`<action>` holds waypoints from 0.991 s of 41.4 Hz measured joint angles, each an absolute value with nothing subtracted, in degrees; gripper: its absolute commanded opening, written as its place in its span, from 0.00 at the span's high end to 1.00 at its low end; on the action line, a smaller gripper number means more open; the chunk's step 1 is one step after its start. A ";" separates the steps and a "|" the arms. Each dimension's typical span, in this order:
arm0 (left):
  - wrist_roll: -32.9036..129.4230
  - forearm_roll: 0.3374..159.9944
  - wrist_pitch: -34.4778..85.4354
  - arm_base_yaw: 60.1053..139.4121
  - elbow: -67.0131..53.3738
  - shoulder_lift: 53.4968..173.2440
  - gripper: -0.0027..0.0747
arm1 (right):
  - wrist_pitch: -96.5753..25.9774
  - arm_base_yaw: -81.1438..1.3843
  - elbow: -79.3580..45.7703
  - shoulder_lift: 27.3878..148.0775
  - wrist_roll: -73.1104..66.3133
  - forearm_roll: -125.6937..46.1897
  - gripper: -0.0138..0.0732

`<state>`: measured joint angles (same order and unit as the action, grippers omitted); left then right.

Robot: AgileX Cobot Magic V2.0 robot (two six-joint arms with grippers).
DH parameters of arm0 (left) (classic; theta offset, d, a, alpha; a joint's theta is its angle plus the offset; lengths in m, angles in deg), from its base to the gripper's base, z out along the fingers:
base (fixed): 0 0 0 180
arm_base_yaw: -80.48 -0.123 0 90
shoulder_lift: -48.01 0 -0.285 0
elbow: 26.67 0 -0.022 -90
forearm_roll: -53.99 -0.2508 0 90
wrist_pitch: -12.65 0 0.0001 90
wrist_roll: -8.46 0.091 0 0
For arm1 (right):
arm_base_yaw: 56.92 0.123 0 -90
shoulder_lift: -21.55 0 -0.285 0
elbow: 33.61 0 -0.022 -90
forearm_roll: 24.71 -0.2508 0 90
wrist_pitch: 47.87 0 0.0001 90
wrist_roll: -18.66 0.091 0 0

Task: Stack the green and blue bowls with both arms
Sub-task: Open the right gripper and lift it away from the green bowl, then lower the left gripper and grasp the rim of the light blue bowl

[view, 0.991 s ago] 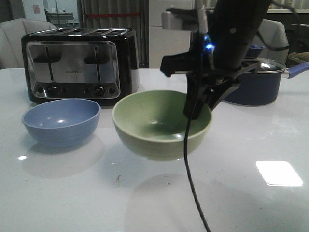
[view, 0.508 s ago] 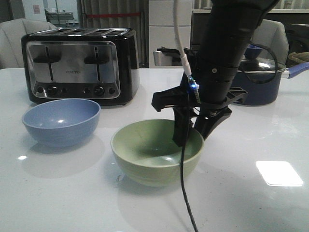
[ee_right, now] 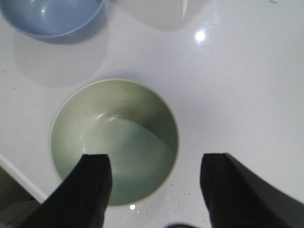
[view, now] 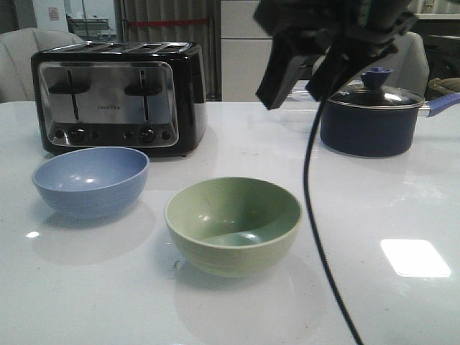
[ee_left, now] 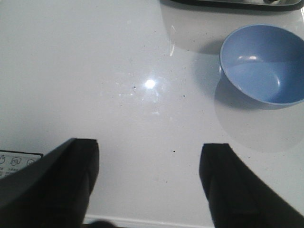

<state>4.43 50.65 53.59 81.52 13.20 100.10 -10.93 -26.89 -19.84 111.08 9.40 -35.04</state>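
White bench (view: 402, 215) carries toaster (view: 118, 97), pot (view: 370, 118) and both bowls. Right arm (view: 323, 43) has lifted clear, fingers (ee_right: 92, 190) spread wide; green bowl (view: 233, 224) released beside blue bowl (view: 90, 180). Left fingers (ee_left: 57, 185) wide too, empty.

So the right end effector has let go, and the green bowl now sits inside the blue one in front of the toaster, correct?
Not quite. The green bowl sits on the table beside the blue bowl, apart from it, not inside it; the front view shows this. The rest holds: the right end effector is open and empty above the green bowl, and both bowls lie in front of the toaster.
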 measured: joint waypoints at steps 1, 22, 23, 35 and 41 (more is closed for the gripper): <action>5.05 51.31 53.59 81.52 13.06 100.46 0.31 | -10.93 -26.66 -18.83 108.94 9.11 -35.04 0.25; 16.27 62.83 50.20 83.71 4.15 121.70 0.31 | -9.02 -26.28 -3.30 85.43 8.76 -34.95 0.25; 16.39 62.93 49.77 84.26 3.44 122.98 0.31 | -8.91 -26.28 -3.30 85.27 8.76 -34.95 0.25; 17.12 62.33 47.49 89.17 -7.32 142.76 0.31 | -8.11 -26.28 -3.30 85.14 8.76 -34.95 0.25; 17.12 62.21 46.84 89.24 -12.40 151.35 0.31 | -8.08 -26.28 -3.30 85.14 8.76 -34.95 0.25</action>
